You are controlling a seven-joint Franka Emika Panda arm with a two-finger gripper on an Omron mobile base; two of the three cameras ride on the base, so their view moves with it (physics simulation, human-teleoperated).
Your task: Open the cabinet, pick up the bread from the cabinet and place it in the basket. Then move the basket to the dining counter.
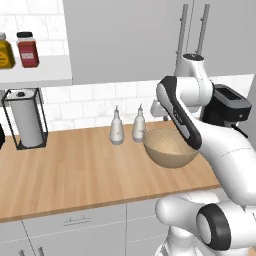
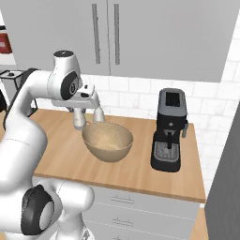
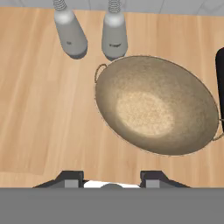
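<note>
The cabinet (image 2: 154, 33) hangs on the wall with both grey doors closed, and its two long vertical bar handles (image 2: 96, 33) stand side by side; it also appears as the cabinet (image 1: 125, 40). The bread is hidden. The tan woven basket (image 2: 108, 140) sits empty on the wood worktop, also seen as the basket (image 1: 170, 147) and the basket (image 3: 155, 105). My gripper (image 3: 111, 177) hovers above the worktop just left of the basket, pointing down, open with nothing between its fingers. The gripper (image 2: 86, 103) is higher than the shakers. The dining counter is out of view.
Two white shakers (image 3: 70, 33) stand behind the basket near the tiled wall. A black coffee machine (image 2: 169, 131) is right of the basket. A paper towel holder (image 1: 25, 120) stands far left under a shelf with jars (image 1: 27, 50). Grey drawers (image 1: 75, 222) run below the worktop.
</note>
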